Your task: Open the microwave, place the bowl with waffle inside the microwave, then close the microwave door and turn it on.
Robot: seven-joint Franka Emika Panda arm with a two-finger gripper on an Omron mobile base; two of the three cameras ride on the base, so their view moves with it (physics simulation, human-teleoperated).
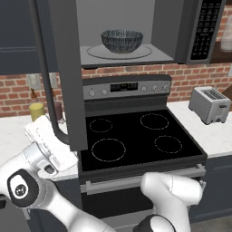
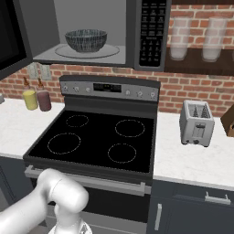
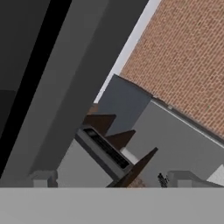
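Your microwave (image 1: 136,31) stood open above the stove (image 1: 136,136). The bowl (image 1: 121,41) sat upright on the round glass turntable (image 1: 97,52) inside the light grey cavity, roughly centred on it. Whether the waffle lay in the bowl could not be confirmed; the bowl's rim hid its contents in both base views. The microwave door (image 1: 63,68) was swung out wide toward the camera in the left base view, its long curved bar handle (image 1: 45,81) hanging down its near edge.

Your tool (image 3: 111,186) showed in the hand view with its two tips far apart at the bottom corners, jaws spread wide and nothing between them. It looked along the dark face of the door, with brick wall (image 3: 183,57) beyond. In the left base view your white wrist sat low at the left, just beside the lower end of the handle; contact could not be determined.

A toaster (image 1: 209,105) stood on the surface (image 1: 217,136) right of the stove, and a yellow jar (image 2: 30,99) and a maroon jar (image 2: 44,100) on its left.
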